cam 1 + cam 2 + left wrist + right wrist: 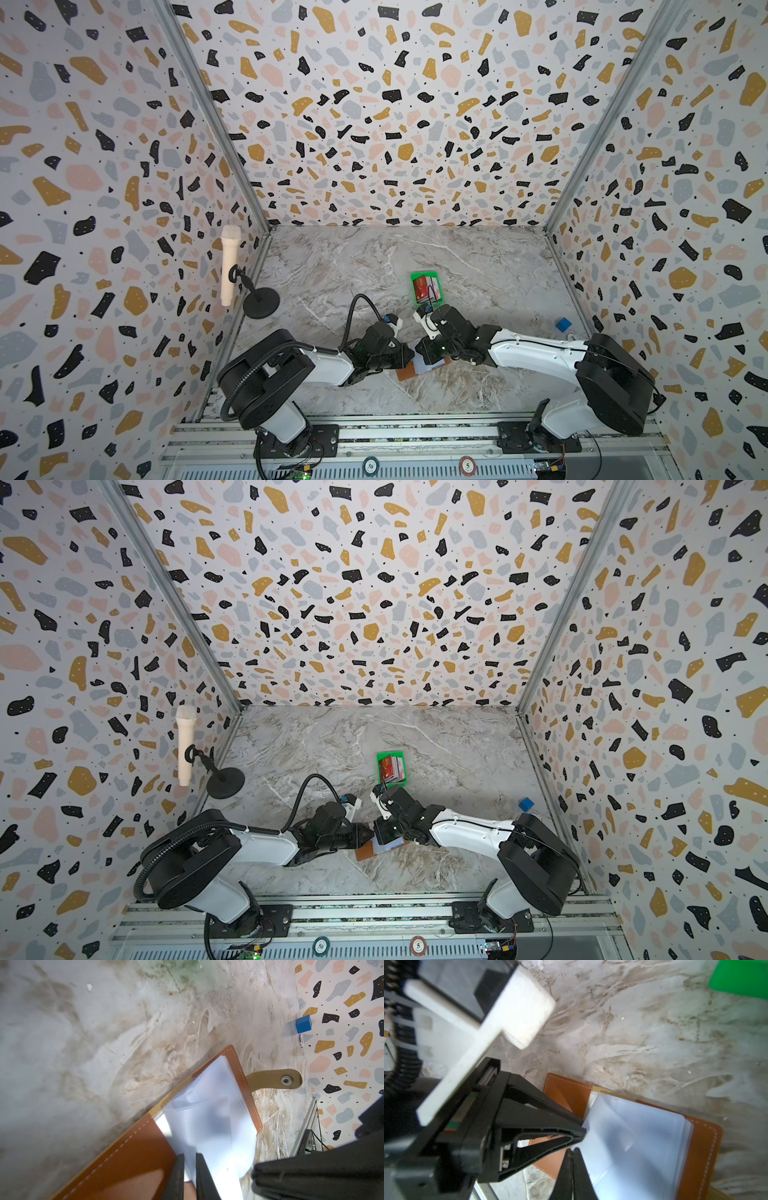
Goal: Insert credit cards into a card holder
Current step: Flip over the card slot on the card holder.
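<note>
The tan-brown card holder (406, 371) (365, 851) lies open on the marble table near the front, both grippers meeting over it. In the left wrist view its leather cover (133, 1155) and pale clear sleeves (209, 1109) show, snap tab (274, 1080) sticking out sideways. My left gripper (190, 1157) (409, 354) is part open at the clear sleeves, which show between its narrow jaws. My right gripper (573, 1150) (420, 360) has its jaws pressed together at the sleeves' (633, 1136) edge. The credit cards (424, 286) (390, 767), red on top, lie stacked in a green tray farther back.
The green tray (424, 274) (741, 978) sits just behind the right wrist. A blue cube (563, 324) (303, 1024) rests by the right wall. A microphone (230, 266) on a round black stand (261, 305) is at the left wall.
</note>
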{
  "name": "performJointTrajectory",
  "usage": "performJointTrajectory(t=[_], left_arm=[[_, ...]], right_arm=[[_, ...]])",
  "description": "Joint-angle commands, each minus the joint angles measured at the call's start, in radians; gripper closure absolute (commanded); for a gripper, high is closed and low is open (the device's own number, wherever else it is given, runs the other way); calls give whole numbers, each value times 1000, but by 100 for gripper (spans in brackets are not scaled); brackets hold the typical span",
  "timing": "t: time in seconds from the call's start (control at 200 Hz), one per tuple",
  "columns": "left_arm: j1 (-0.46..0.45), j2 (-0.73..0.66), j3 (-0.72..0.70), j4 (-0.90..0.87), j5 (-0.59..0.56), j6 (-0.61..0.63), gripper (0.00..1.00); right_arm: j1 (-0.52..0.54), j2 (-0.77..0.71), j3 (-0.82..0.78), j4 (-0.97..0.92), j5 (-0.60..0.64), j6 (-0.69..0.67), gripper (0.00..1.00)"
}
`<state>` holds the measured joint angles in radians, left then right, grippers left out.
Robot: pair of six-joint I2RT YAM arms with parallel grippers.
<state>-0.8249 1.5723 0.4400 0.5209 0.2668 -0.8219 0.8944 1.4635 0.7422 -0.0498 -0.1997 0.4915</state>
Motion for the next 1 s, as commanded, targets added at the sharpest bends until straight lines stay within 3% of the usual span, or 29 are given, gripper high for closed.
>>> performJointTrajectory(t=[0.0, 0.175, 0.355, 0.661, 0.996], left_arm=[[3, 8, 0, 16, 3, 19, 86], [3, -12, -11, 14, -3, 20, 86], [4, -31, -14, 17, -3, 16, 86], [12, -99, -37, 11, -13, -2, 84], [101, -355, -108, -119, -37, 15, 78]], right_arm=[[-20, -59, -15, -21, 17, 6, 84], [-83, -60, -55, 9, -71, 14, 66], [-95, -35, -82, 42, -111, 28, 57], [-83, 21, -66, 87, -149, 27, 55], [40, 113, 61, 66, -152, -13, 54]])
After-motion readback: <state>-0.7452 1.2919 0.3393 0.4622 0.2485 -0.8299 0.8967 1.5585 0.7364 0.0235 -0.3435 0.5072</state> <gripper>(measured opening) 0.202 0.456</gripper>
